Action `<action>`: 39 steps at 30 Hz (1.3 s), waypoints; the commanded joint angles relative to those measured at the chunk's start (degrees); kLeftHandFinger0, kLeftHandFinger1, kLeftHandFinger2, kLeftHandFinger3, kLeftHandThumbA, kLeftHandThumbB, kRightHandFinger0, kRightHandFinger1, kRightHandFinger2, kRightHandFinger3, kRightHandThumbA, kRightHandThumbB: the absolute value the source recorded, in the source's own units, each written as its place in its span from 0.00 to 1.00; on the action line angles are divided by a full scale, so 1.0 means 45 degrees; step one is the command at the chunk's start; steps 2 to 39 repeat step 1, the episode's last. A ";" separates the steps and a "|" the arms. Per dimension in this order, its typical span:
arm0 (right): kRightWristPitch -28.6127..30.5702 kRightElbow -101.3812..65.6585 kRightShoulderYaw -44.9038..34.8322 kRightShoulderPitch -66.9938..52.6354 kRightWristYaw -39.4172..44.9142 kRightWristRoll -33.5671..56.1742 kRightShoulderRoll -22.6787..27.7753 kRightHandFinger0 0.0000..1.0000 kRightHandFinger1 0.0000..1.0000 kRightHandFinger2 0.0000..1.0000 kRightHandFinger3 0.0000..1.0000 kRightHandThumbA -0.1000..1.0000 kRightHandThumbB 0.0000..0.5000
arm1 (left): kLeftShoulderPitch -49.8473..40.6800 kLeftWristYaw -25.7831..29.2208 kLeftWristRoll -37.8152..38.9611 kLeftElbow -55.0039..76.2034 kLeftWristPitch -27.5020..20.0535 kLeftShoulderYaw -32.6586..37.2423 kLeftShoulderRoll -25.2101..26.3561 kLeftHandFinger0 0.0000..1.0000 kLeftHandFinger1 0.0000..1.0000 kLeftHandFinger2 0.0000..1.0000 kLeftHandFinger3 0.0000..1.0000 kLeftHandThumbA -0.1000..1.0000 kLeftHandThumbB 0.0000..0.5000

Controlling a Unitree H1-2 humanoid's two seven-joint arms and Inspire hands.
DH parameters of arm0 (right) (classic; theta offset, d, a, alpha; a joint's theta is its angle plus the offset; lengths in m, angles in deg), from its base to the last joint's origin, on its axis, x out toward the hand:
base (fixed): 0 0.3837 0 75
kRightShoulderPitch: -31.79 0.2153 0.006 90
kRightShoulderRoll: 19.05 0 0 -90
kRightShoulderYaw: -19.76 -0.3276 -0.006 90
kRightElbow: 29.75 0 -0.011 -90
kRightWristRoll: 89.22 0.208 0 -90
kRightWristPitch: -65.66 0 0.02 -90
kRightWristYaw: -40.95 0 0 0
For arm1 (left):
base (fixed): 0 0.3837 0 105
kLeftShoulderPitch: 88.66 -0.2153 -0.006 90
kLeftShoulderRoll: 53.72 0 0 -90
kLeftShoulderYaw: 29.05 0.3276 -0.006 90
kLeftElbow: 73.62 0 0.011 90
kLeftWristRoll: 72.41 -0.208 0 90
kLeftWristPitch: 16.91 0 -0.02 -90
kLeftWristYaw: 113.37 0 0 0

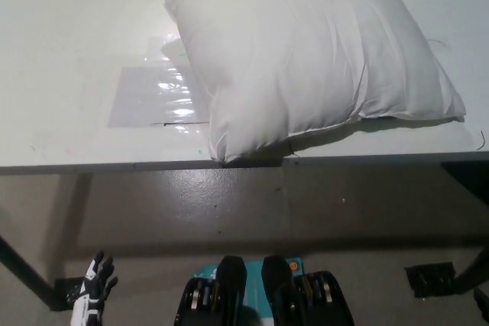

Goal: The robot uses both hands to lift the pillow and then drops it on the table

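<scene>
At twelve o'clock on the bench (76, 74), the white pillow (306, 51) lies flat, one corner at the near edge, while the left hand (92, 295) hangs low at seven o'clock, fingers spread and holding nothing; any lift needs both sides cradled evenly.
</scene>
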 commanded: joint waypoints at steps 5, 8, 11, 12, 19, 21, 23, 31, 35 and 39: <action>0.0710 -0.0342 -0.0208 0.0123 0.0207 0.0351 0.0252 1.00 1.00 1.00 1.00 1.00 0.21 | 0.0141 0.0083 -0.0206 0.0243 -0.0565 -0.0188 0.0092 1.00 1.00 1.00 1.00 1.00 0.24; 0.0710 -0.0342 -0.0208 0.0123 0.0207 0.0351 0.0252 1.00 1.00 1.00 1.00 1.00 0.21 | 0.0141 0.0083 -0.0206 0.0243 -0.0565 -0.0188 0.0092 1.00 1.00 1.00 1.00 1.00 0.24; 0.0710 -0.0342 -0.0208 0.0123 0.0207 0.0351 0.0252 1.00 1.00 1.00 1.00 1.00 0.21 | 0.0141 0.0083 -0.0206 0.0243 -0.0565 -0.0188 0.0092 1.00 1.00 1.00 1.00 1.00 0.24; 0.0710 -0.0342 -0.0208 0.0123 0.0207 0.0351 0.0252 1.00 1.00 1.00 1.00 1.00 0.21 | 0.0141 0.0083 -0.0206 0.0243 -0.0565 -0.0188 0.0092 1.00 1.00 1.00 1.00 1.00 0.24; 0.0710 -0.0342 -0.0208 0.0123 0.0207 0.0351 0.0252 1.00 1.00 1.00 1.00 1.00 0.21 | 0.0141 0.0083 -0.0206 0.0243 -0.0565 -0.0188 0.0092 1.00 1.00 1.00 1.00 1.00 0.24; 0.0710 -0.0342 -0.0208 0.0123 0.0207 0.0351 0.0252 1.00 1.00 1.00 1.00 1.00 0.21 | 0.0141 0.0083 -0.0206 0.0243 -0.0565 -0.0188 0.0092 1.00 1.00 1.00 1.00 1.00 0.24; 0.0710 -0.0342 -0.0208 0.0123 0.0207 0.0351 0.0252 1.00 1.00 1.00 1.00 1.00 0.21 | 0.0141 0.0083 -0.0206 0.0243 -0.0565 -0.0188 0.0092 1.00 1.00 1.00 1.00 1.00 0.24; 0.0710 -0.0342 -0.0208 0.0123 0.0207 0.0351 0.0252 1.00 1.00 1.00 1.00 1.00 0.21 | 0.0141 0.0083 -0.0206 0.0243 -0.0565 -0.0188 0.0092 1.00 1.00 1.00 1.00 1.00 0.24; 0.0710 -0.0342 -0.0208 0.0123 0.0207 0.0351 0.0252 1.00 1.00 1.00 1.00 1.00 0.21 | 0.0141 0.0083 -0.0206 0.0243 -0.0565 -0.0188 0.0092 1.00 1.00 1.00 1.00 1.00 0.24; 0.0710 -0.0342 -0.0208 0.0123 0.0207 0.0351 0.0252 1.00 1.00 1.00 1.00 1.00 0.21 | 0.0141 0.0083 -0.0206 0.0243 -0.0565 -0.0188 0.0092 1.00 1.00 1.00 1.00 1.00 0.24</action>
